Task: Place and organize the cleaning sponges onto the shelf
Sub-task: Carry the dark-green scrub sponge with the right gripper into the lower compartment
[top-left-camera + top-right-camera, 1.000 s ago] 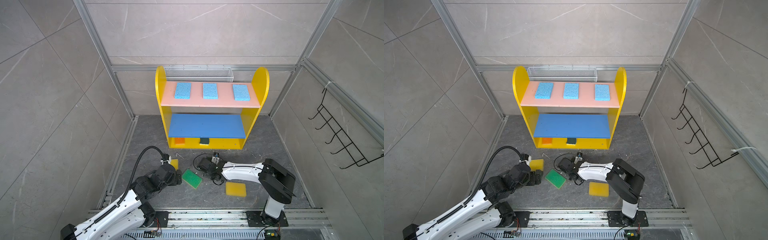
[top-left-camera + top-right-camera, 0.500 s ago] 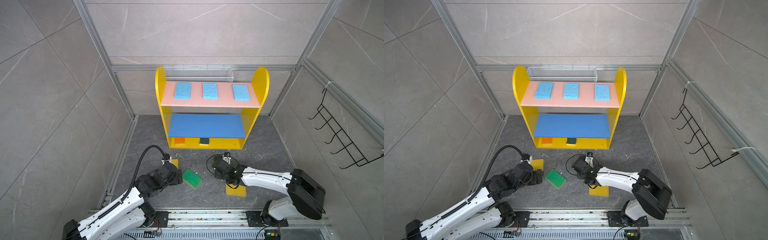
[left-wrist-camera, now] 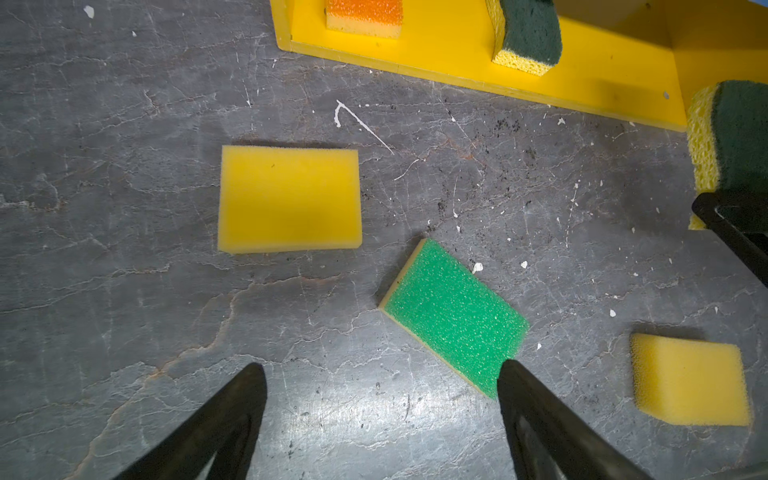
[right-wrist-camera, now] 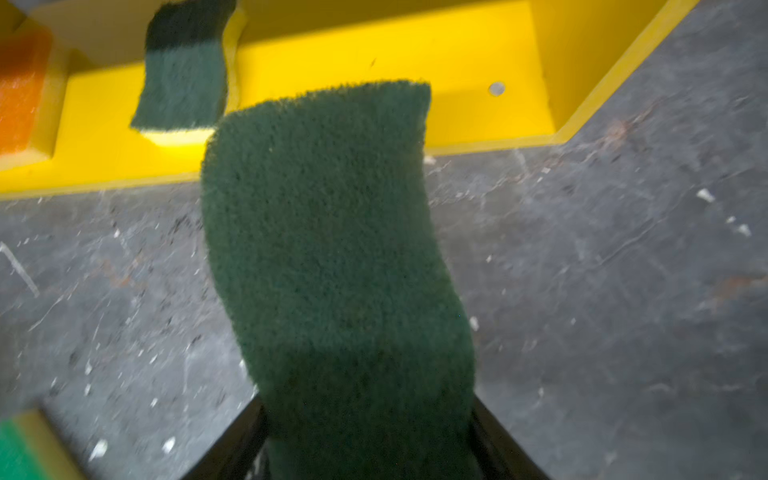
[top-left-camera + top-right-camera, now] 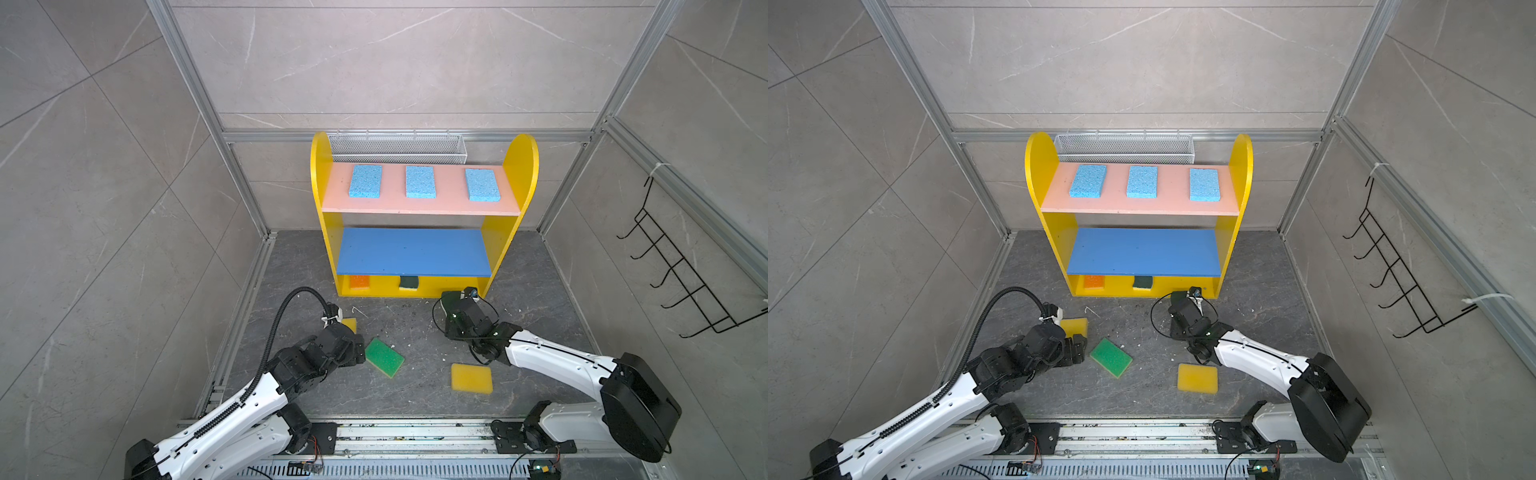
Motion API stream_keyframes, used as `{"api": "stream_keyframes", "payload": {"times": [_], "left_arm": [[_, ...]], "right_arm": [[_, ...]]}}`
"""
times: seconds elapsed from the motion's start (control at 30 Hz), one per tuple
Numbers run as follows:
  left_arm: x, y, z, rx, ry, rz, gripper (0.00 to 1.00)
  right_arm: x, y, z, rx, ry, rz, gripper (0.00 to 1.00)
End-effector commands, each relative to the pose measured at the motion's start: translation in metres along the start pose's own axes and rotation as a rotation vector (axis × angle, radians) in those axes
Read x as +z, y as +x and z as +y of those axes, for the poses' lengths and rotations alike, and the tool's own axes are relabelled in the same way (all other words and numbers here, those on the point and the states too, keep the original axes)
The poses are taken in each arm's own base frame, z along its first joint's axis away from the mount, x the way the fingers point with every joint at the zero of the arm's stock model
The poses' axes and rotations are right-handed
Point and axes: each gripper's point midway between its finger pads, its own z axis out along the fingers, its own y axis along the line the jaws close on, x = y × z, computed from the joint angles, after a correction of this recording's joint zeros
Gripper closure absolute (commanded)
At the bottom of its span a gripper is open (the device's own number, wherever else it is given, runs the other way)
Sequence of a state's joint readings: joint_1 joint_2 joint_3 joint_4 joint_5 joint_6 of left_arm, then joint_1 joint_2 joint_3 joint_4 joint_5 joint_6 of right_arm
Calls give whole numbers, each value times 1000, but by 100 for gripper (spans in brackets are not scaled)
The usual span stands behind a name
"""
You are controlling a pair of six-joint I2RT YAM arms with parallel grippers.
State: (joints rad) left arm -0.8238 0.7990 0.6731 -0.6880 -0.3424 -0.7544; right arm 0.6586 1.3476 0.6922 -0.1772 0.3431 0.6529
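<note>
Though parked beside the green sponge (image 5: 384, 357) in the middle of the floor (image 5: 415, 324) a second ago, now reaches with the right gripper (image 4: 368, 419) up to the five o'clock corner of the shelf (image 5: 498, 237), having swept past the yellow sponge (image 5: 471, 378) at five o'clock of the floor on the way. Grips the held scourer (image 4: 332, 232) by its near end, jaws closed partway on the foam, dark face up, far end hanging just in front of the bottom board (image 5: 384, 291); not set down yet. Points, by the look of it, to the free three o'clock end of that board, beside the second scourer (image 5: 409, 282) at its middle and the orange sponge (image 5: 359, 281) at its nine o'clock end.

Keeps the left gripper (image 3: 380, 370) almost unmoved at seven o'clock of the floor: jaws wide apart, narrowed only a touch, holding nothing, with one finger (image 3: 519, 395) at the green sponge's near corner, contact impossible to tell.

Leaves three pieces on the floor: the green sponge, the yellow sponge, and the other yellow sponge (image 3: 289, 199) at eight o'clock, just beyond the left gripper. Shows three blue sponges (image 5: 420, 187) in a row on the pink top board (image 5: 415, 206), and nothing on the blue middle board (image 5: 411, 251). Makes five shelved, one in the air, three waiting.
</note>
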Motion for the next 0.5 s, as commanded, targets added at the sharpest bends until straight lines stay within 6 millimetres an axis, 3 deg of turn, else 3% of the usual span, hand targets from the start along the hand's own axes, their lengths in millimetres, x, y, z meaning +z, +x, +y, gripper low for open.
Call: {"api": "stream_keyframes", "payload": {"times": [0.0,0.47], "left_arm": [[-8,-14,1,-31,-10,-46,11],[-7,-16,2,-30,-19,-64,11]], "right_arm": [[14,0,-9,17,-6,10,36],[50,-28,-29,80,20,-29,39]]}}
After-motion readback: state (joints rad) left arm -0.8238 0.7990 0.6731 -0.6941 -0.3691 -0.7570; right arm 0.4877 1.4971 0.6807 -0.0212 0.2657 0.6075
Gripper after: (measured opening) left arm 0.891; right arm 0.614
